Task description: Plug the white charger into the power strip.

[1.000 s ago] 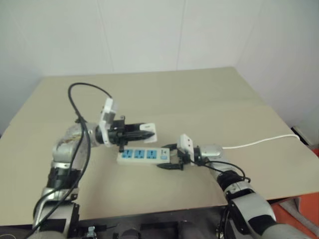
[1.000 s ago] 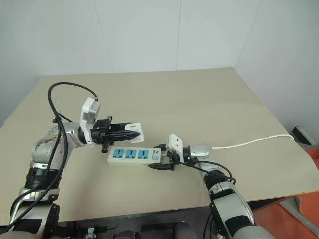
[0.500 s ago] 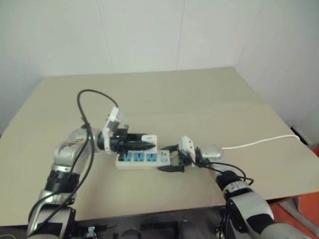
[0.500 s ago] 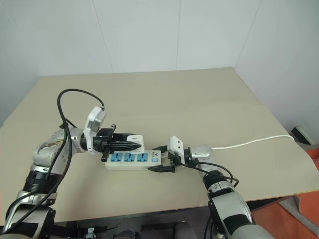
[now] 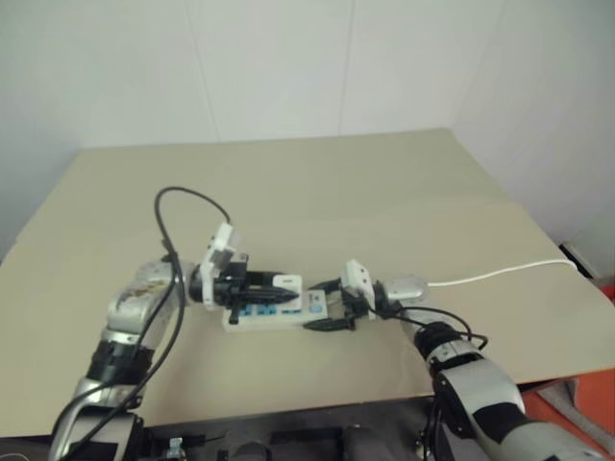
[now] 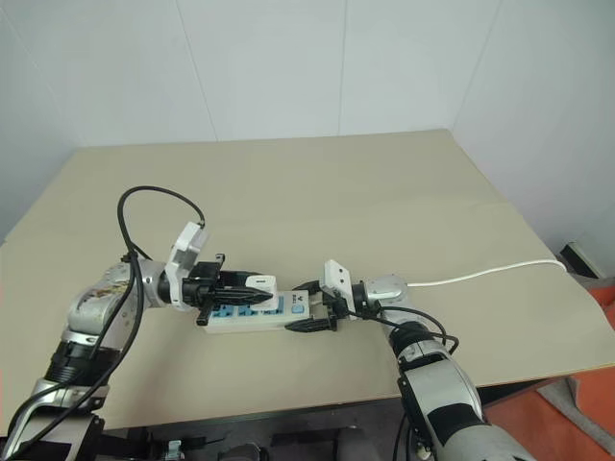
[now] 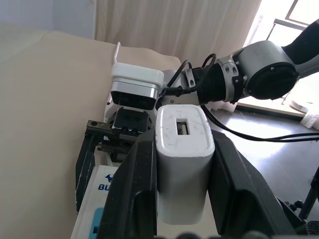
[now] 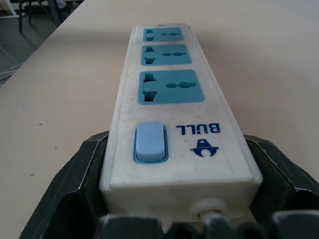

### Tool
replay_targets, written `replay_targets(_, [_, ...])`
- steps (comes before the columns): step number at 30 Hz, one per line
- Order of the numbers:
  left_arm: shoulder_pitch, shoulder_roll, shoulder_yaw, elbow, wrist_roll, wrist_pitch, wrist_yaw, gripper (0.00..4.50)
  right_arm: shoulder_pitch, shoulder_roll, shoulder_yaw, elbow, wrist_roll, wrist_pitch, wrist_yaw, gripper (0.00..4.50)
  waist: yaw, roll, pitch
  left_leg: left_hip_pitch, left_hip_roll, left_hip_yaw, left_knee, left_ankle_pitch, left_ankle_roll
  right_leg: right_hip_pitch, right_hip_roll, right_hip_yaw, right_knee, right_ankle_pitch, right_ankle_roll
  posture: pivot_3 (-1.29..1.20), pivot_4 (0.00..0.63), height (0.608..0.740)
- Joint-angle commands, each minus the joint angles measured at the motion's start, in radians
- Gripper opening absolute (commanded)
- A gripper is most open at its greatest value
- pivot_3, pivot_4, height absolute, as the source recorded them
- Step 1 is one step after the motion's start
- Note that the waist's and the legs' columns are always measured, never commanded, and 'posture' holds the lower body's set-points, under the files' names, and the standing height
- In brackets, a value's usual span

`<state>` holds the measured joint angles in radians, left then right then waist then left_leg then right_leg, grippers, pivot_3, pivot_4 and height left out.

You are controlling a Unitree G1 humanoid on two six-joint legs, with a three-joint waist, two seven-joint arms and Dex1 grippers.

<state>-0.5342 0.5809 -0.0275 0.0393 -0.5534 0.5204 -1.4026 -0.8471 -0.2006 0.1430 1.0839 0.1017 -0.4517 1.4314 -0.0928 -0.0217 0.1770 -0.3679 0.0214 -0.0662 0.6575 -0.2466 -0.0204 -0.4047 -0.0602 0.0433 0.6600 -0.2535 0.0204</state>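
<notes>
From the left eye view, the power strip lies flat on the beige table, its long axis running left to right. The left gripper reaches in level from the left, its 2 black fingers pinching the white charger, which sits just above the strip's blue sockets; whether it touches them cannot be told. The right gripper comes in from the right, its fingers spread to either side of the strip's switch end. A thin white cord trails from that end across the table to the right edge.

The right eye view gives the same layout: the white charger sits between the left fingers over the power strip, near its right half, and the right gripper brackets the strip's end.

In the left wrist view, the white charger stands clamped between the 2 black fingers, a small rectangular port on its upper face. Beyond it is the right gripper with its white boxy module, and a corner of the power strip below.

In the right wrist view, the power strip lies lengthwise between the right gripper's fingers, which flank its switch end closely on both sides. The pale blue switch is nearest, then 3 blue sockets in a row.
</notes>
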Motion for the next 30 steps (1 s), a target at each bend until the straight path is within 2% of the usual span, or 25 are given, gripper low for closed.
replay_targets(1, [0.000, 0.000, 0.007, -0.034, -0.014, -0.023, 0.005, 1.00, -0.017, 0.013, -0.007, -0.008, 0.001, -0.011, 0.022, 3.44, -0.001, 0.000, 0.000, 0.000, 0.000, 0.000, 0.000, 0.000, 0.000, 0.000, 0.000, 0.000, 0.000, 0.000, 0.000, 0.00, 0.150, 0.740])
replay_targets(9, [0.008, -0.004, 0.005, -0.031, -0.002, -0.048, 0.019, 1.00, -0.018, 0.014, -0.005, -0.003, -0.007, -0.011, 0.014, 3.44, -0.001, 0.000, 0.000, 0.000, 0.000, 0.000, 0.000, 0.000, 0.000, 0.000, 0.000, 0.000, 0.000, 0.000, 0.000, 0.00, 0.150, 0.740])
replay_targets(14, [0.044, -0.038, -0.010, 0.015, 0.059, -0.192, 0.029, 1.00, -0.017, 0.012, -0.004, -0.004, -0.010, -0.004, 0.013, 3.44, -0.001, 0.000, 0.000, 0.000, 0.000, 0.000, 0.000, 0.000, 0.000, 0.000, 0.000, 0.000, -0.001, 0.000, 0.000, 0.00, 0.150, 0.740])
replay_targets(30, [0.017, -0.072, -0.048, 0.210, 0.148, -0.414, -0.023, 1.00, -0.016, 0.008, -0.005, -0.007, -0.015, 0.020, 0.002, 3.44, -0.001, 0.000, 0.000, 0.000, 0.000, 0.000, 0.000, 0.000, 0.000, 0.000, 0.000, 0.000, -0.001, 0.000, 0.000, 0.00, 0.150, 0.740])
